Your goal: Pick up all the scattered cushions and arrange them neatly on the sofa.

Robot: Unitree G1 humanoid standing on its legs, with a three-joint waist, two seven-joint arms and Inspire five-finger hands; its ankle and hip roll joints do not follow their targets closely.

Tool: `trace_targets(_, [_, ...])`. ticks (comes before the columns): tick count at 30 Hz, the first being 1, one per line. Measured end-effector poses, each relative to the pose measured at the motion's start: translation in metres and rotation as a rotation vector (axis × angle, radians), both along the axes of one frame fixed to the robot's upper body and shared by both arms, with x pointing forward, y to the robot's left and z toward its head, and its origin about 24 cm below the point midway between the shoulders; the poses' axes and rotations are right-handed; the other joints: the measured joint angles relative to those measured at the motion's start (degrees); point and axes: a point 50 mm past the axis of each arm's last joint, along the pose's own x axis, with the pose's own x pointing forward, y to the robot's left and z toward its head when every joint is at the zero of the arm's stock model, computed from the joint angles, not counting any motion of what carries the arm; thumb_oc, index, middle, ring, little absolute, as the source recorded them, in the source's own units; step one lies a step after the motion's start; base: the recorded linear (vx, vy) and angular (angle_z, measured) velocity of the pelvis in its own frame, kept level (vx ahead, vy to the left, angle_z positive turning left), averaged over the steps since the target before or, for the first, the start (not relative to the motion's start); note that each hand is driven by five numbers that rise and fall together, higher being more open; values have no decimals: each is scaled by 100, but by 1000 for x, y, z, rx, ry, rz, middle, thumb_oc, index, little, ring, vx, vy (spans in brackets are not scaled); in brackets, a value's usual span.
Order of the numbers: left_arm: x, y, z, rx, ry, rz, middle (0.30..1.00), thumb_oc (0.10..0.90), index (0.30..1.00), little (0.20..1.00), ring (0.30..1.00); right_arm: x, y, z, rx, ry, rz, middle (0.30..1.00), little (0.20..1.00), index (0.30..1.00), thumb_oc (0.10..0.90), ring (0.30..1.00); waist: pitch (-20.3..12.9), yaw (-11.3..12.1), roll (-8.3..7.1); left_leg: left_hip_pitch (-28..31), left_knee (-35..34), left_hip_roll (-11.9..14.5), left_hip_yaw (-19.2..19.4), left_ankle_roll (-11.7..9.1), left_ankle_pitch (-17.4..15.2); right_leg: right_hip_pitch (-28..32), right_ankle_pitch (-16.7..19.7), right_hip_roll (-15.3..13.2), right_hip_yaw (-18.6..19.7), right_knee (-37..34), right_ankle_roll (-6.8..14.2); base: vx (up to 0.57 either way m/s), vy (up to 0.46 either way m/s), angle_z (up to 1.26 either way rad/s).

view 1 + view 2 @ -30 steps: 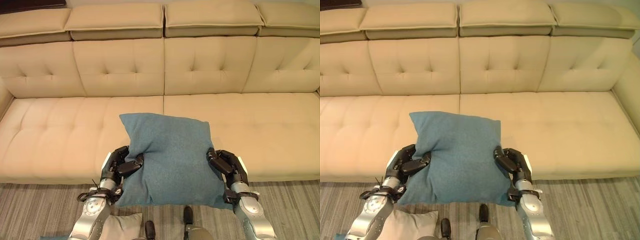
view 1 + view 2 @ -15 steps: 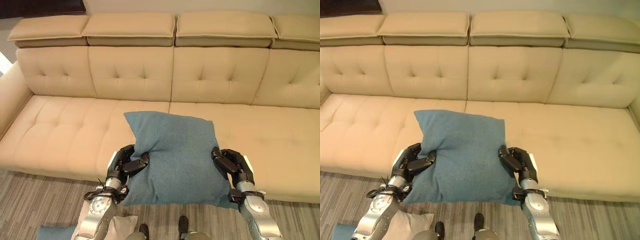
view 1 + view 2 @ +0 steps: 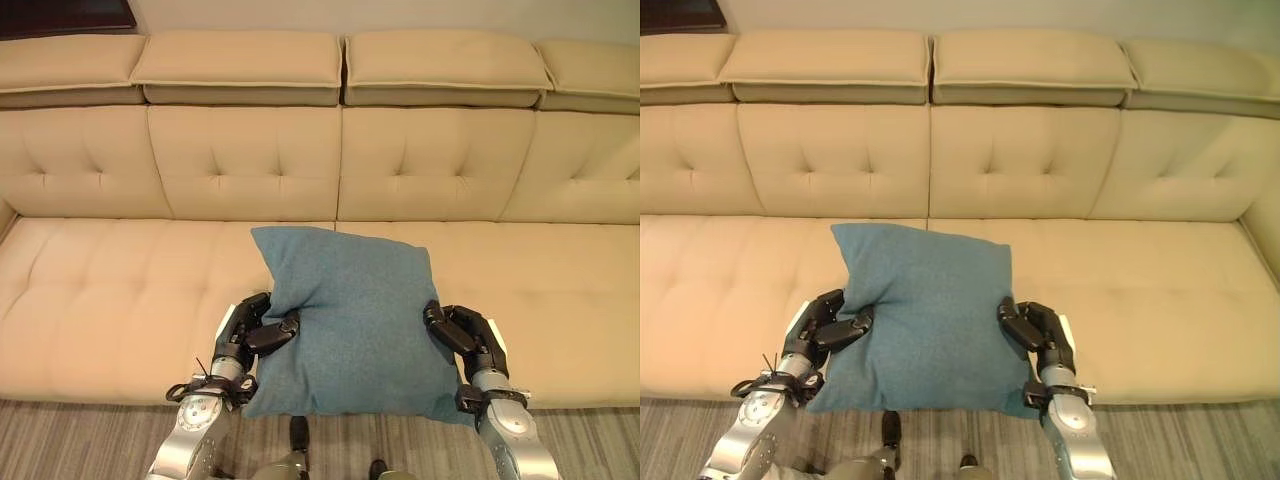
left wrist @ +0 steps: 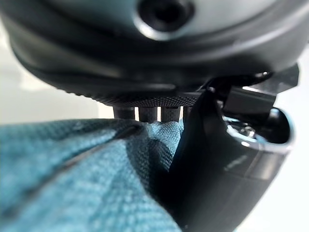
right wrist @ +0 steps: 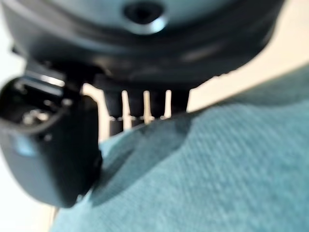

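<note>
A teal square cushion (image 3: pixel 350 320) hangs in the air between my two hands, in front of the beige sofa (image 3: pixel 120 290), over the front edge of its seat. My left hand (image 3: pixel 248 335) pinches the cushion's left edge, thumb on the front and fingers behind. On the opposite edge my right hand (image 3: pixel 462 340) grips the same way. Up close, the left hand (image 4: pixel 227 159) shows its thumb pressed onto the teal cushion (image 4: pixel 72 179), and the right hand (image 5: pixel 48 150) clamps the cushion (image 5: pixel 217 179) likewise.
The long sofa seat (image 3: pixel 1160 290) stretches bare to both sides of the cushion, with tufted backrests (image 3: pixel 240 160) behind. A strip of grey striped carpet (image 3: pixel 80 440) runs along the sofa's front.
The camera has shifted, so the sofa sits more level and centred. The pale cushion on the floor at lower left has dropped out of view. Both hands keep their hold on the teal cushion.
</note>
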Motion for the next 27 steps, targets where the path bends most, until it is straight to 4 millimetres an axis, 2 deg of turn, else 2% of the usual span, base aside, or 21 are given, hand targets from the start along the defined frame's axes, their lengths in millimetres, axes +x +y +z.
trace_targets(2, [1,5,1,19,-3,6,300,400,300,300,300,1,4,-1,13,-1,10,300,300,300,400,300,11,8,-8,156,26,-1,-13,105,-95,-333,-115,-52,-16,544,51,126,82,3])
trace_targets(4, [0,11,3,28,-6,23,300,400,300,300,300,4,8,1,23,-12,28,300,300,300,400,300,32,52,-12,325,0,17,15,102,-258,-570,-108,-153,-152,527,37,155,11,-1])
trace_targets(6, [0,13,3,29,-6,34,300,400,300,300,300,6,10,3,17,-19,39,300,300,300,400,300,35,46,-5,388,-18,21,34,79,-279,-650,-52,-191,-192,212,-1,139,-51,-2])
trace_targets(7, [-1,14,2,27,-7,41,300,400,300,300,300,8,12,4,13,-26,48,300,300,300,400,300,32,60,-14,432,-65,47,36,17,-331,-790,-19,-158,-198,-207,-31,97,-52,-5])
trace_targets(9, [-1,16,2,24,-6,54,300,400,300,300,300,12,14,6,6,-35,61,300,300,300,400,300,33,49,-29,436,-106,63,16,-27,-328,-881,292,-66,-177,-826,-145,111,-104,1])
trace_targets(10, [-2,16,1,21,0,54,300,400,300,300,300,11,13,4,1,-25,58,300,300,300,400,300,30,16,-73,464,-108,50,-22,-128,-353,-771,670,-9,-203,-1317,-117,146,-155,22])
trace_targets(11, [-3,15,0,18,4,52,300,400,300,300,300,9,12,3,0,-18,54,300,300,300,400,300,24,16,-104,500,-107,27,-87,-164,-368,-659,897,4,-192,-1531,-142,120,-139,37])
trace_targets(12, [-5,11,-4,0,14,50,300,400,300,300,300,6,9,1,-6,-7,46,300,300,300,400,300,24,-13,-83,582,-113,65,-159,-250,-399,-443,1377,55,-213,-1797,-239,122,-153,22])
trace_targets(15, [-10,6,-8,-22,29,49,300,400,300,300,300,7,5,2,-21,-8,42,300,300,300,400,300,-27,-1,50,593,-123,350,-212,-468,-443,-142,1637,376,-365,-2353,-471,112,-183,6])
trace_targets(17, [-10,-1,-12,-47,41,43,300,400,300,300,300,2,-2,-1,-38,13,32,300,300,300,400,300,-31,-92,60,630,-77,510,-434,-650,-434,92,1552,529,-554,-2472,-557,79,-199,46])
trace_targets(18, [-11,-4,-13,-57,46,39,300,400,300,300,300,0,-4,-2,-37,18,21,300,300,300,400,300,-38,-116,53,626,-45,552,-481,-672,-443,179,1510,564,-634,-2522,-577,6,-246,53])
trace_targets(19, [-11,-7,-13,-61,44,28,300,400,300,300,300,4,-7,4,-41,-5,11,300,300,300,400,300,-39,-118,48,471,176,619,-493,-730,-483,193,1521,647,-692,-2625,-690,-38,-196,26])
trace_targets(22, [-7,-10,-10,-65,33,20,300,400,300,300,300,7,-10,7,-57,-14,13,300,300,300,400,300,-5,-127,-2,64,885,562,-535,-795,-473,199,1483,597,-780,-2641,-716,0,-88,18])
trace_targets(27, [-7,-12,-10,-66,34,14,300,400,300,300,300,7,-12,8,-69,-13,14,300,300,300,400,300,-20,-139,66,-41,978,654,-528,-783,-498,236,1392,661,-802,-2631,-845,102,31,4])
